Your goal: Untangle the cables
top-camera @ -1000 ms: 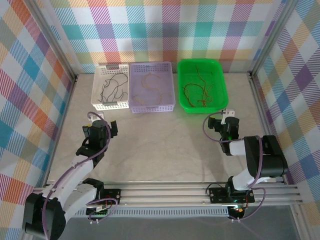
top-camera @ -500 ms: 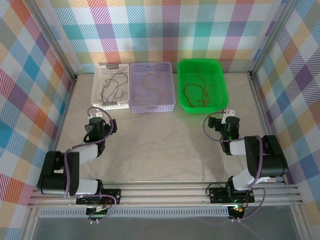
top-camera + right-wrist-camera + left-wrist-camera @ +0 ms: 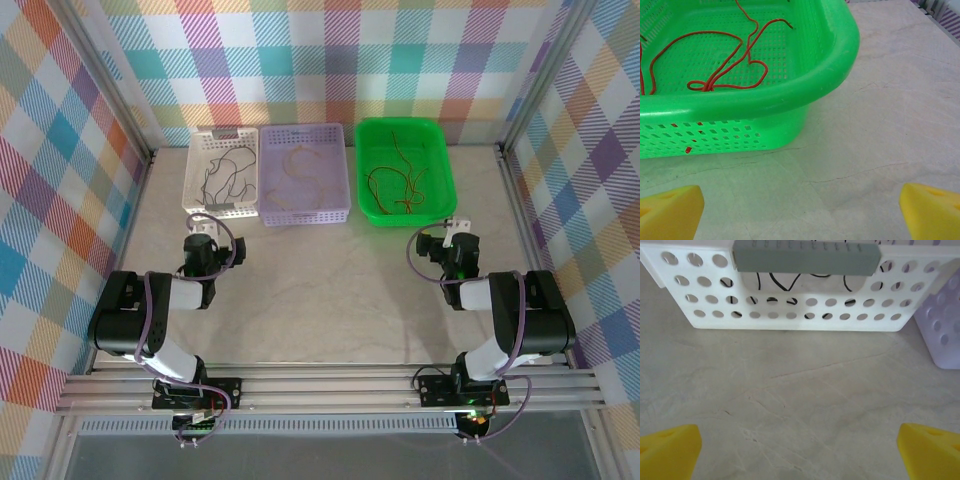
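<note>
Surface (image 3: 800, 390) is lying bare. My left hand (image 3: 800, 450) and right hand (image 3: 800, 210) are gaping wide, empty (cables (image 3: 707, 86) seemingly sorted into baskets (image 3: 765, 95)).

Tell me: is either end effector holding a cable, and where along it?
Nothing is held. The left end effector is open before the white basket, the right end effector open before the green basket.

Overhead down on table (image 3: 320, 295), wrist views low, near white basket (image 3: 800, 324), green basket (image 3: 765, 97)
</note>
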Available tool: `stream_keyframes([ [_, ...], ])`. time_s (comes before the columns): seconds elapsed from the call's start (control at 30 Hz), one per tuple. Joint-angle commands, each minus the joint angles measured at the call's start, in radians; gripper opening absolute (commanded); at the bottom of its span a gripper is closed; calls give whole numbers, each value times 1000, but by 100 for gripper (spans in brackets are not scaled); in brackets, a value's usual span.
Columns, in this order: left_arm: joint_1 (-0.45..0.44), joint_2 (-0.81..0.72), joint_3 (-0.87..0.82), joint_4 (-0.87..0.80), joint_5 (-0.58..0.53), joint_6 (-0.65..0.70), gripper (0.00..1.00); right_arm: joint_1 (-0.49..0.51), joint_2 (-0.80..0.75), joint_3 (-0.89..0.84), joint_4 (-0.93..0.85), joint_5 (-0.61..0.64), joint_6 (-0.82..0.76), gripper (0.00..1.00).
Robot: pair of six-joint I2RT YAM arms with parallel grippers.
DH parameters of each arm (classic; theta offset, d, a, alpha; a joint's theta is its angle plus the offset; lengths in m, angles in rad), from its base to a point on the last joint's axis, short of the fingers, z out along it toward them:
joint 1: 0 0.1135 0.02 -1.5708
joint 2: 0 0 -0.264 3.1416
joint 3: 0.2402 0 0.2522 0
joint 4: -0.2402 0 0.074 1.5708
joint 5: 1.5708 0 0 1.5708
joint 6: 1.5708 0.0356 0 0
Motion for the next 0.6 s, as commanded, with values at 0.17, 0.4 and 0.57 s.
stream_keyframes([
  [0.17, -7, -2, 15, 48, 19, 15, 100, -10, -10, 22, 28, -19, 7, 100],
  [0.4, -8, -2, 17, 47, 21, 16, 100, -10, -11, 23, 28, -19, 7, 100],
  [0.57, -6, -2, 17, 46, 21, 15, 100, -10, -10, 22, 27, -19, 8, 100],
])
